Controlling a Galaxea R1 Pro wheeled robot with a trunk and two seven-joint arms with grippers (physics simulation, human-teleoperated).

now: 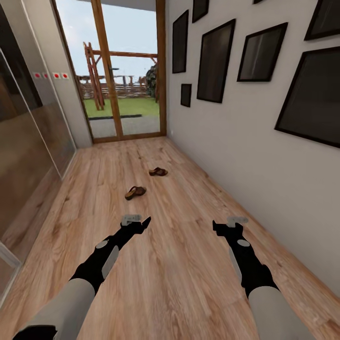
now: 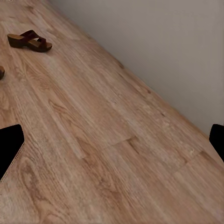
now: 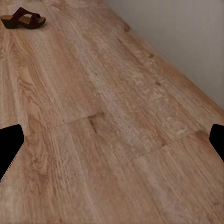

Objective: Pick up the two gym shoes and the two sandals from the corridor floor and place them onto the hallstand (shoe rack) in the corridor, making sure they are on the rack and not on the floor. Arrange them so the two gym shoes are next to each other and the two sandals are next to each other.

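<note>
Wood-plank corridor floor (image 1: 179,264) ran ahead of us toward a glazed door (image 1: 127,71) at the far end, with a white wall (image 1: 236,156) hung with dark picture frames (image 1: 215,61) on the right and glass panels (image 1: 28,141) on the left. We saw the two sandals lying apart on the floor ahead: the nearer sandal (image 1: 135,192) left of centre, the farther sandal (image 1: 158,172) beyond it and slightly right. The left wrist view caught one sandal (image 2: 29,40) far across the planks, and the right wrist view showed one (image 3: 23,19) likewise. Neither gym shoe nor the hallstand was in sight, so we judged the task barely begun and the step in hand to be the approach to the first sandal. Our left claw (image 1: 134,222) and right claw (image 1: 231,224) hung low over bare floor, both empty; in the wrist views the fingertips (image 2: 9,149) sat at the frame edges, so we took both claws to be spread wide. The next move, in our judgement, called for rolling forward and lowering the left claw over the nearer sandal.
</note>
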